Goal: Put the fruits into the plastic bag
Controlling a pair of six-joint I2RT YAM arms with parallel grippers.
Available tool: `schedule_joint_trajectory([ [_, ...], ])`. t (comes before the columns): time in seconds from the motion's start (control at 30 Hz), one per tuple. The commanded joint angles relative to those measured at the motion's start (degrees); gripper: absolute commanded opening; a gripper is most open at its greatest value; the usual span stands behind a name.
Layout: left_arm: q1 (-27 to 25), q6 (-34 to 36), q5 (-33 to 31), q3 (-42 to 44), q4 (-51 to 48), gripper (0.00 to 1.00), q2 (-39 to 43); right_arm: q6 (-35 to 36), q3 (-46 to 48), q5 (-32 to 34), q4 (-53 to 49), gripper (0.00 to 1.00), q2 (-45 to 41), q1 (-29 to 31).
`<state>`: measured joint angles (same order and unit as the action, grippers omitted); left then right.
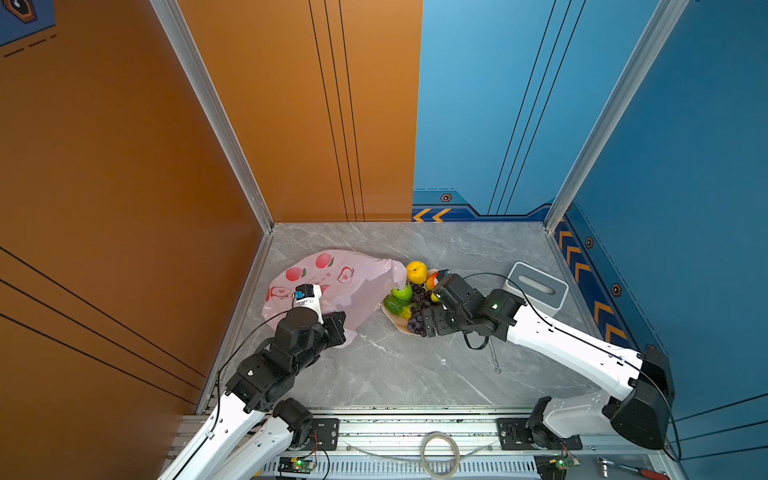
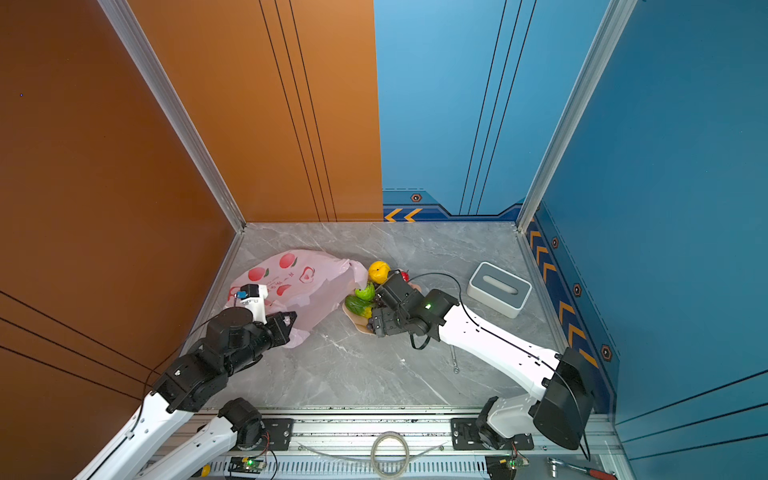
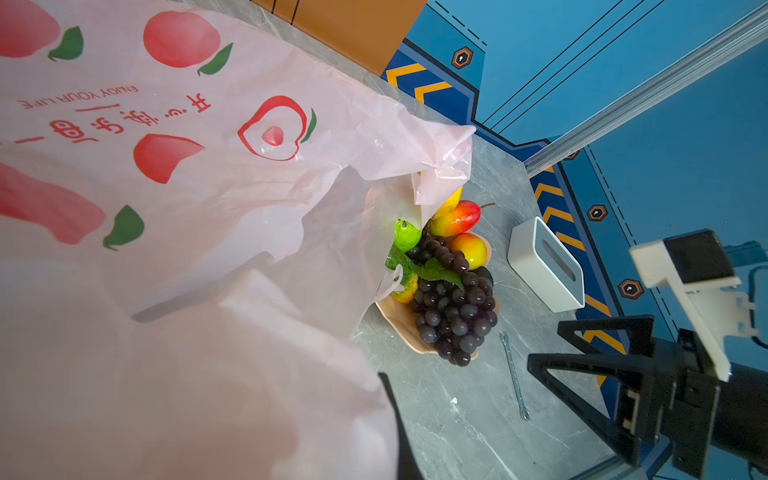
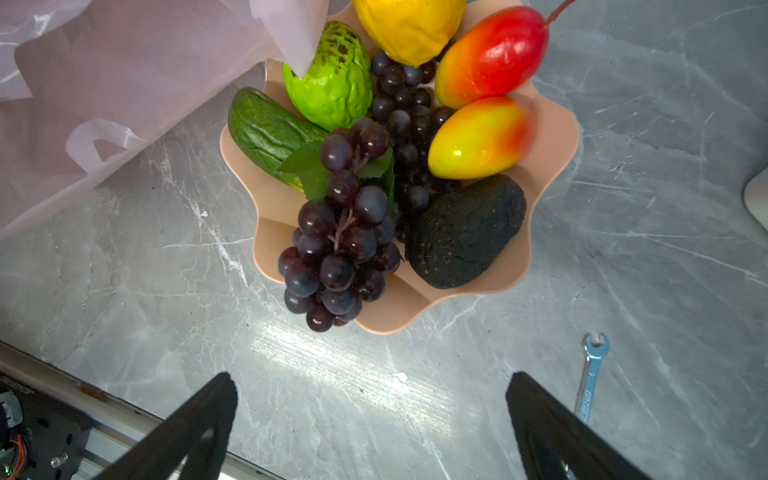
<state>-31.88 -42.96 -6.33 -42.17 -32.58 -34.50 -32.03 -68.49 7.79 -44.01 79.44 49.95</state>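
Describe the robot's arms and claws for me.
The left arm and right arm have white shells, black joints and thin black cables running alongside. A green light glows near the right wrist. The left claw and right claw are black; the right's fingers are triangular open frames.

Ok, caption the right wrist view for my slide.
Open right claw faces a peach scalloped plastic bowl of small toy fruits, a crinkly pale-pink plastic bag overlapping its rim.

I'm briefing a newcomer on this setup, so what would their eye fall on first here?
Likely the peach scalloped bowl mid-table, heaped with toy fruits: dark grape bunch, yellow lemon, black avocado. Next, the pale-pink plastic bag with red peach prints lying beside it, the left jaws shut on its near edge, while the right jaws hang open near the bowl.
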Motion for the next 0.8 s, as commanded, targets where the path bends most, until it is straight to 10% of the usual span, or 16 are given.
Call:
schedule_joint_trajectory([
  [0.0, 0.26, 1.02, 1.05, -0.54, -1.0, 0.0, 0.18, -1.53, 0.61, 0.61, 3.2, 1.0, 1.43, 0.46],
  [0.77, -2.83, 0.95, -0.18, 0.42, -1.45, 0.0, 1.44, 0.54, -5.58, 0.11, 5.84, 0.92, 15.08, 0.32],
])
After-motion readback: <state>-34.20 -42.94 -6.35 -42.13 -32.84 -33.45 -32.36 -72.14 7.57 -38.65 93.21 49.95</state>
